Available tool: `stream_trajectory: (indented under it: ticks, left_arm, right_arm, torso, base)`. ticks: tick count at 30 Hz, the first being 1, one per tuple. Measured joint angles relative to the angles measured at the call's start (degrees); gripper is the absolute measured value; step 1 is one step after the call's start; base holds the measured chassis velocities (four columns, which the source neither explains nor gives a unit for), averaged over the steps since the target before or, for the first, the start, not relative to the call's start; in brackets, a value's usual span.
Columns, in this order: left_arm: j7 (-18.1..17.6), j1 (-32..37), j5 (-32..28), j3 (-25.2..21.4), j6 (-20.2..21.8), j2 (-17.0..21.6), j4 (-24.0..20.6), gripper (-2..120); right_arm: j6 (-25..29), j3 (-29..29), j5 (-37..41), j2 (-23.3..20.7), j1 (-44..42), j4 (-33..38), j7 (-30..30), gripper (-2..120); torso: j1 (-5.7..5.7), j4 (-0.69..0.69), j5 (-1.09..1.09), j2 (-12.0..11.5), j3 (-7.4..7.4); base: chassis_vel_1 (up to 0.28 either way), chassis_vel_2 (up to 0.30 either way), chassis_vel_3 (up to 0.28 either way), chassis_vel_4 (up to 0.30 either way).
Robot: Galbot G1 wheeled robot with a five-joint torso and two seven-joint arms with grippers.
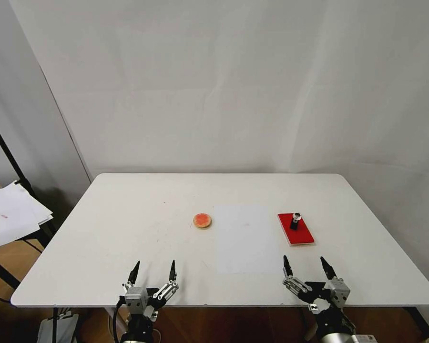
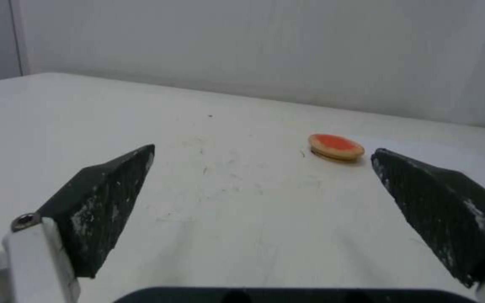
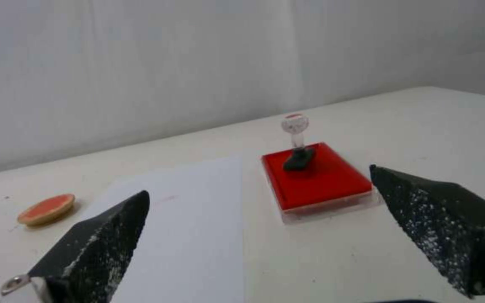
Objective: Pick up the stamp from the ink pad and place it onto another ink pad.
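one stamp (image 1: 295, 221), two pads

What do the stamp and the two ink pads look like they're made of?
The stamp: matte black base, probably rubber or plastic, under a clear glassy stem and knob, glass or acrylic. The rectangular ink pad: saturated red, felt-like surface in a clear plastic tray. The round ink pad: tan rim, possibly wood or cork, with a dull orange-red centre.

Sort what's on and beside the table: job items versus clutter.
Job:
stamp, standing on the red ink pad
round ink pad
right hand, left hand, both open at the near edge
sheet of paper

Clutter:
stack of papers, left of the table
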Motion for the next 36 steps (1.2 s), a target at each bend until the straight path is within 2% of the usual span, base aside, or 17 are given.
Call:
stream_trajectory:
  ticks: [19,28,32,36]
  left_arm:
    - [0.00,0.00,0.00,0.00,0.00,0.00,0.00,102]
    - [0.00,0.00,0.00,0.00,0.00,0.00,0.00,102]
    - [0.00,0.00,0.00,0.00,0.00,-0.01,0.00,102]
    - [0.00,0.00,0.00,0.00,0.00,-0.01,0.00,102]
  right_arm:
    - [-0.06,-0.24,0.63,0.05,0.31,-0.02,0.00,100]
    - [-2.37,-2.56,6.53,-2.38,12.24,-6.06,0.19,100]
    - [-3.47,-4.87,10.38,-4.59,20.17,-13.17,0.58,100]
    - [-4.05,-6.02,12.81,-5.91,24.31,-15.89,0.80,100]
  torso:
    - [0.00,0.00,0.00,0.00,0.00]
    - [0.00,0.02,0.01,0.00,0.00]
    - [0.01,0.01,0.01,0.00,0.01]
    - [0.01,0.00,0.00,0.00,0.01]
  base:
    - [0.000,0.000,0.000,0.000]
    - [0.000,0.000,0.000,0.000]
    - [0.000,0.000,0.000,0.000]
    - [0.000,0.000,0.000,0.000]
